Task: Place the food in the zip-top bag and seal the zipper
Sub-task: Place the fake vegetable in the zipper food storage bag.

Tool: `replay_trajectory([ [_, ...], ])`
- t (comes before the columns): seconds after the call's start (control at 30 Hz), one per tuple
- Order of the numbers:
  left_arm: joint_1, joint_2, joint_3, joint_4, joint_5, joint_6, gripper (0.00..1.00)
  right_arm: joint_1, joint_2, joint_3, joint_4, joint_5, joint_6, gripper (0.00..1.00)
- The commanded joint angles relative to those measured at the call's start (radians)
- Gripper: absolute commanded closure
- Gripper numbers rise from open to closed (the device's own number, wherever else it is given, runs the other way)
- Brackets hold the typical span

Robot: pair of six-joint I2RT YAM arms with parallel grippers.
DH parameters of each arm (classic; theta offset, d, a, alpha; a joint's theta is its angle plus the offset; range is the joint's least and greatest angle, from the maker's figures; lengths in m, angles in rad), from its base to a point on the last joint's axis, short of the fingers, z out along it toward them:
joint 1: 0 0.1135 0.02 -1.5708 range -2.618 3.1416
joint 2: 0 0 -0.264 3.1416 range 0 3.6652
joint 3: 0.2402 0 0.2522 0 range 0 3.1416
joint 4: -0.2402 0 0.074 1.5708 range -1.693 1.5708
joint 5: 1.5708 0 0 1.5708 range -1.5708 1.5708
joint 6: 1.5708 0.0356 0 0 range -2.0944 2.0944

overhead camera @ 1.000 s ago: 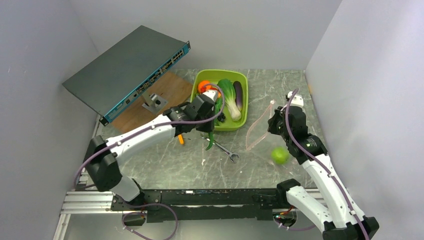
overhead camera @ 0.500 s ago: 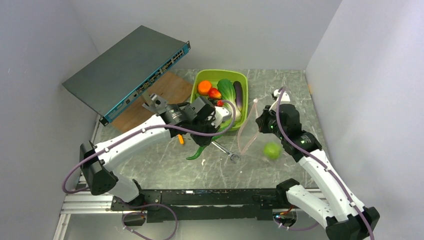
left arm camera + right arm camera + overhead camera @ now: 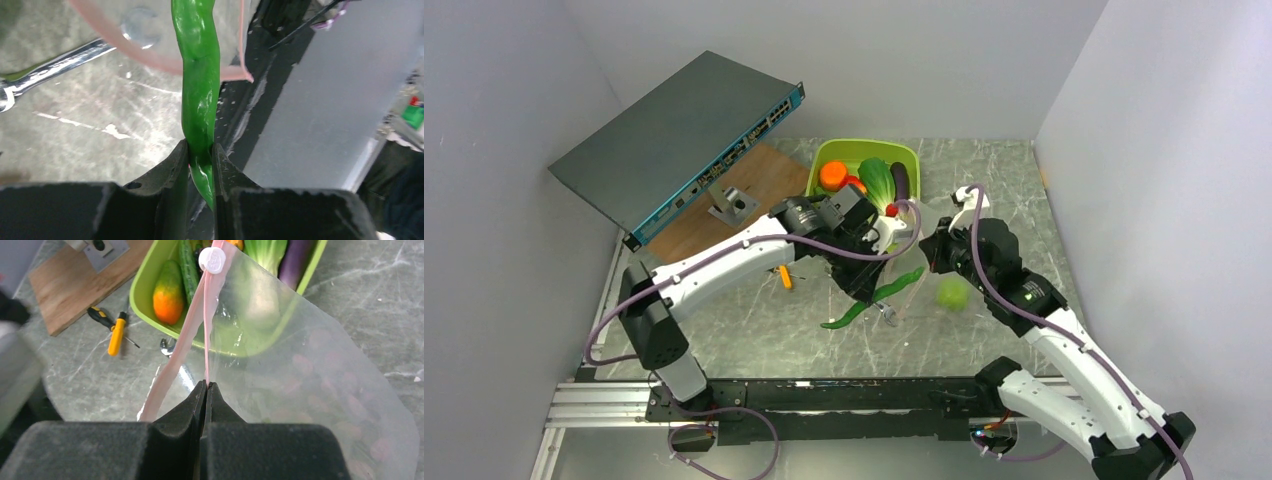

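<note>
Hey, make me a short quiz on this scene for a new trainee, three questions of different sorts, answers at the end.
1. True or false: the left gripper is shut on the long green pepper.
2. What does the right gripper pinch? A) the pink zipper strip B) the silver wrench C) the orange-handled screwdriver
3. Fill in: the purple eggplant lies in the lime-green ____.

Key: 1 true; 2 A; 3 tub.
</note>
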Motion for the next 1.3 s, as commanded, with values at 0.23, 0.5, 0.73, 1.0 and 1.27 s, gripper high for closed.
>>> replay_trajectory([
  [0.23,0.139,0.048,-0.123,0.459,0.422,-0.439,1.0,0.024,-0.058,-0.043,0.102,-0.057,0.001,1.0],
  [0.5,0.151,0.143,-0.271,0.962,0.579,-0.845,1.0,0.031,-0.073,-0.047,0.117,-0.081,-0.008,1.0],
  [0.73,0.154,0.143,-0.255,0.944,0.42,-0.838,0.97,0.033,-0.066,-0.054,0.114,-0.088,0.002,1.0],
  [1.0,0.108,0.098,-0.161,0.687,0.114,-0.598,0.48,0.034,-0.07,-0.042,0.108,-0.047,0.017,1.0],
  [1.27,0.084,-0.104,-0.294,0.683,-0.107,-0.462,0.29,0.034,-0.068,-0.028,0.077,-0.007,0.055,1.0],
])
